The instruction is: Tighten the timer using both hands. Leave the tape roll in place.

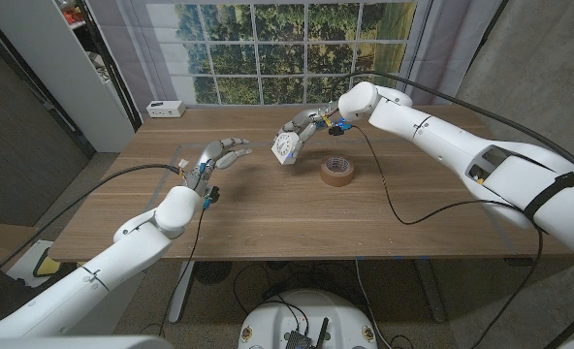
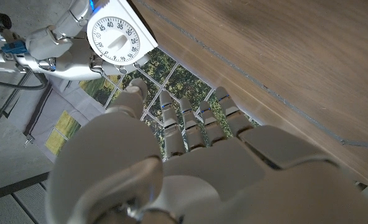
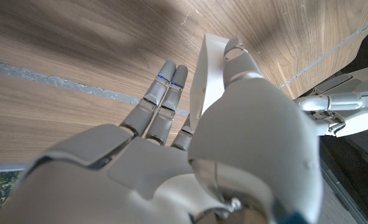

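Note:
A white square timer (image 1: pixel 286 147) with a round dial is held just above the table, tilted, by my right hand (image 1: pixel 309 123), which grips it from the far side. The dial (image 2: pixel 114 37) faces my left hand, with its knob and numbers showing in the left wrist view. In the right wrist view my right hand's thumb (image 3: pixel 240 62) lies along the timer's white edge (image 3: pixel 209 74). My left hand (image 1: pixel 219 155) hovers open a short way left of the timer, fingers reaching toward it without touching. A brown tape roll (image 1: pixel 337 172) lies flat on the table right of the timer.
A white power strip (image 1: pixel 165 109) sits at the table's far left corner. Black cables (image 1: pixel 394 199) trail over the wood near the tape roll and off the right arm. A window stands behind the wooden table (image 1: pixel 268 223).

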You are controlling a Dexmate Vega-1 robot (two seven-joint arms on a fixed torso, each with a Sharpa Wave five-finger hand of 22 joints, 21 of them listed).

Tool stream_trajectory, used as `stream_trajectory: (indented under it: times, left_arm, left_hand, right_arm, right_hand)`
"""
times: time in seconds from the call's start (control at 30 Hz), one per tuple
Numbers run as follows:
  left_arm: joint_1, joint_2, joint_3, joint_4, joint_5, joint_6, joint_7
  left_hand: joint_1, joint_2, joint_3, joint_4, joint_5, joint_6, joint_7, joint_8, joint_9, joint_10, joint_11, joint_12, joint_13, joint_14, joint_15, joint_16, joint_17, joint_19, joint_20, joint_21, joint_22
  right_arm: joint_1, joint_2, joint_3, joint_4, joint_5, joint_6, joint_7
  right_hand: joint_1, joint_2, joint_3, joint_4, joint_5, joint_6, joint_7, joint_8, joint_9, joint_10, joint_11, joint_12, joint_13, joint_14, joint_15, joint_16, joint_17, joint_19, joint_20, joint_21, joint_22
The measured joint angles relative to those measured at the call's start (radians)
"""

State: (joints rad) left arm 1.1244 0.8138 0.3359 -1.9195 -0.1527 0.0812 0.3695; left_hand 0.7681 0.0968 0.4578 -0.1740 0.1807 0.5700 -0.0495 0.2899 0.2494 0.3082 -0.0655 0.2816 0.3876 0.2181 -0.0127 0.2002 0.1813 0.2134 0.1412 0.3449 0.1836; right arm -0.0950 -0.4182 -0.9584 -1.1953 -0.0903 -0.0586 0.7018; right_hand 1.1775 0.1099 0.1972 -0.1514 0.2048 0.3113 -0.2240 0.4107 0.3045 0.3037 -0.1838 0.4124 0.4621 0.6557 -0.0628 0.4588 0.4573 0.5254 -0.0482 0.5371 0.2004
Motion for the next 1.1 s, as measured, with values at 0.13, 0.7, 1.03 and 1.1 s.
stream_trajectory:
  times: [0.13, 0.7, 1.03, 1.1]
  left_arm:
    - [0.0, 0.009, 0.0, -0.029, 0.027, 0.034, 0.006]
    - [-0.047, 0.0, 0.033, -0.066, 0.132, 0.065, 0.024]
    - [-0.121, -0.042, 0.074, 0.008, 0.16, 0.001, -0.012]
    - [-0.121, -0.042, 0.074, 0.008, 0.162, -0.016, -0.022]
  left_hand:
    - [0.018, -0.006, -0.003, -0.003, 0.0, 0.014, -0.001, 0.008, 0.008, 0.005, -0.005, 0.0, 0.0, 0.005, -0.005, 0.0, 0.0, 0.0, 0.0, -0.004, 0.0]
    - [0.061, -0.039, -0.033, 0.006, 0.0, 0.067, -0.043, 0.026, 0.027, 0.019, -0.017, 0.008, 0.0, 0.018, -0.018, 0.0, 0.003, 0.004, -0.004, -0.013, 0.004]
    - [0.108, -0.037, -0.049, 0.007, 0.014, 0.117, -0.115, 0.039, 0.036, 0.019, -0.017, 0.008, 0.005, 0.01, -0.025, 0.0, 0.003, 0.001, -0.006, -0.023, 0.005]
    - [0.116, -0.041, -0.051, 0.004, 0.016, 0.129, -0.13, 0.043, 0.034, 0.019, -0.017, 0.008, 0.005, 0.009, -0.027, 0.0, 0.003, 0.0, -0.008, -0.024, 0.005]
  right_arm:
    - [-0.016, -0.019, 0.008, -0.048, 0.01, -0.04, -0.012]
    - [-0.078, -0.094, 0.032, -0.231, 0.029, -0.167, -0.073]
    - [-0.108, -0.132, 0.047, -0.307, 0.037, -0.202, -0.096]
    - [-0.111, -0.136, 0.048, -0.316, 0.037, -0.202, -0.096]
  right_hand:
    - [0.0, 0.0, 0.0, 0.0, 0.0, 0.0, 0.0, 0.0, 0.0, 0.0, 0.0, 0.0, 0.0, 0.009, -0.001, 0.004, 0.001, 0.0, 0.0, 0.006, 0.0]
    - [0.0, 0.0, 0.0, 0.0, 0.0, 0.0, 0.0, -0.002, 0.009, 0.0, 0.0, 0.0, 0.0, 0.028, -0.002, 0.003, 0.004, 0.011, -0.001, 0.015, 0.0]
    - [0.0, 0.0, 0.0, 0.0, 0.0, 0.0, 0.0, -0.006, 0.014, 0.0, 0.0, 0.0, 0.0, 0.039, -0.006, 0.003, 0.004, 0.016, -0.005, 0.023, -0.001]
    - [0.0, 0.0, 0.0, 0.0, 0.0, 0.0, 0.0, -0.007, 0.015, 0.0, 0.0, 0.0, 0.0, 0.043, -0.002, 0.003, 0.004, 0.016, -0.005, 0.023, -0.001]
